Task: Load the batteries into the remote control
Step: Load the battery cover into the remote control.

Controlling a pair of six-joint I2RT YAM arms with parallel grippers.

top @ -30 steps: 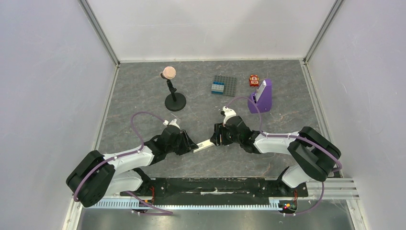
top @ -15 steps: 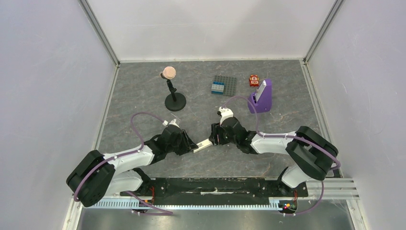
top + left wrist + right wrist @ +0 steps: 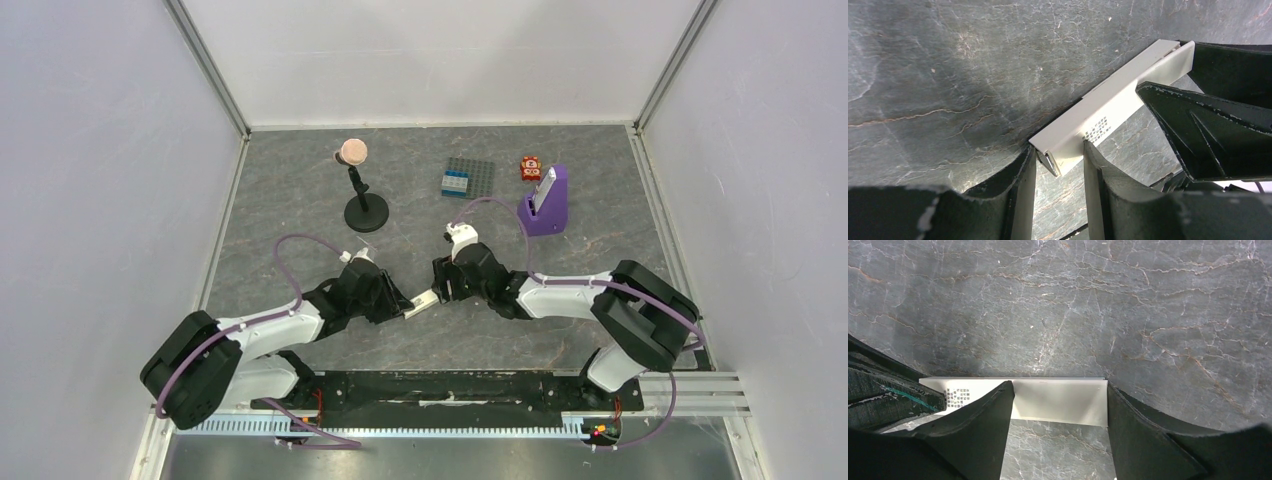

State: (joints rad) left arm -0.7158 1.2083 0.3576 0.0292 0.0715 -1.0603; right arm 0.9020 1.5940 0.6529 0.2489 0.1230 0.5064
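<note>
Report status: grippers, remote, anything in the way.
Left gripper shut on one end of remote control. Right gripper over the other end, grip unclear. Batteries not in view. Nothing seen blocking.

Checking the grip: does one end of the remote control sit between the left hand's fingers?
Yes, the left wrist view shows an end of the remote control between the fingers of the left hand.

The remote control (image 3: 424, 300), a slim white bar with small print on one face, sits slanted, right of and nearer than the black stand (image 3: 366, 212), one end pinched in the left hand (image 3: 403, 306).
</note>
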